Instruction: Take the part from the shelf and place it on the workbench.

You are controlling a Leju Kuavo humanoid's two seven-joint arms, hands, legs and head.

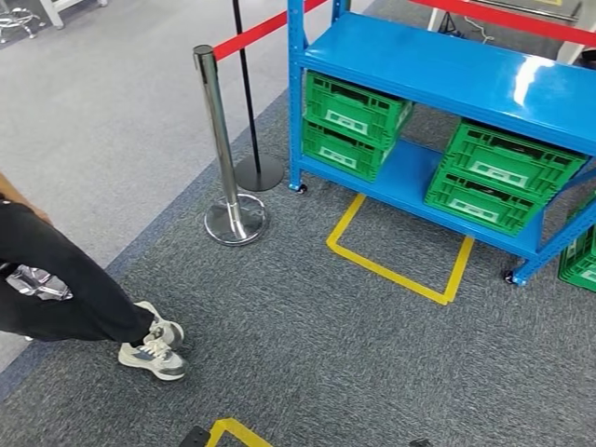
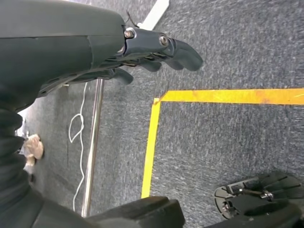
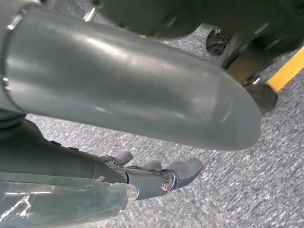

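Note:
A blue shelf (image 1: pixel 450 70) stands ahead on the right, with green crates (image 1: pixel 355 112) on its lower board and more green crates (image 1: pixel 503 172) beside them. What lies inside the crates is hidden, and I cannot make out any part. My left hand (image 2: pixel 107 52) hangs over the carpet with its fingers (image 2: pixel 179 50) stretched out and nothing in it. My right hand (image 3: pixel 71 161) also hangs above the floor, its thick thumb (image 3: pixel 143 85) apart from the straight fingers (image 3: pixel 172 175), with nothing between them. A clear glossy surface runs along that hand's edge.
A chrome stanchion (image 1: pixel 223 149) with red belt and a black stand base (image 1: pixel 259 172) stand left of the shelf. A person's legs and shoes (image 1: pixel 155 349) are at my left. Yellow floor tape (image 1: pixel 397 270) marks a square before the shelf. Another crate (image 1: pixel 580 256) sits far right.

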